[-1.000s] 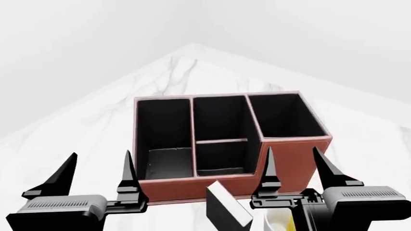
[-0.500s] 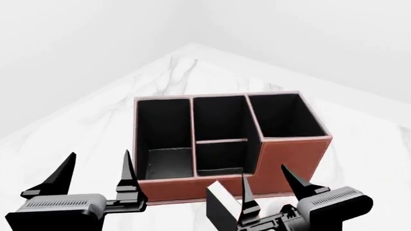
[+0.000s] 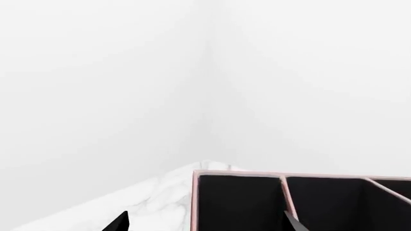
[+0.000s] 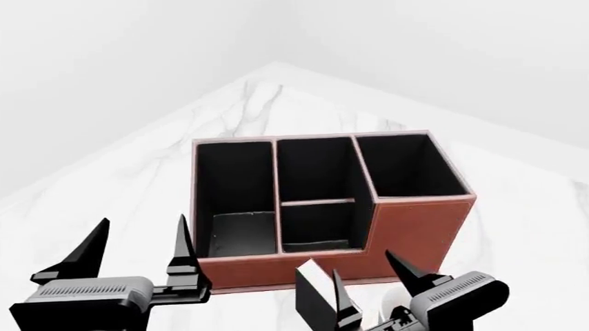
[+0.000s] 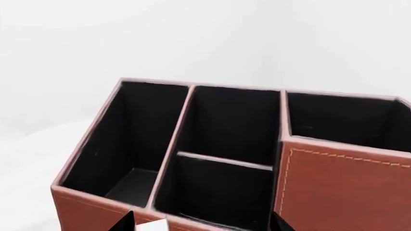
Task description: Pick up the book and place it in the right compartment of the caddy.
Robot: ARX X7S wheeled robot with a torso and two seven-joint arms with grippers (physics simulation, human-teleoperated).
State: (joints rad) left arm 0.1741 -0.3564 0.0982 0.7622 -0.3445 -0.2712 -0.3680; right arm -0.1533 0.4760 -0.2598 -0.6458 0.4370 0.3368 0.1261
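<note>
The reddish-brown caddy stands at mid-table. Its tall right compartment is black-lined and has nothing in it. In front of the caddy the black book stands tilted, its white page edges facing me. My right gripper is open just right of the book, with its left finger beside the page edges and nothing between the fingers. In the right wrist view the caddy fills the frame, and a white corner of the book shows near one fingertip. My left gripper hangs open, left of the caddy's front.
The white marble table narrows to a far corner behind the caddy, against pale walls. The caddy's long left section and divided middle section hold nothing. In the left wrist view the caddy's back rim and table edge show.
My right gripper has swung left and down from in front of the tall compartment to just beside the book, covering the mug. The left arm, book and caddy have not moved.
</note>
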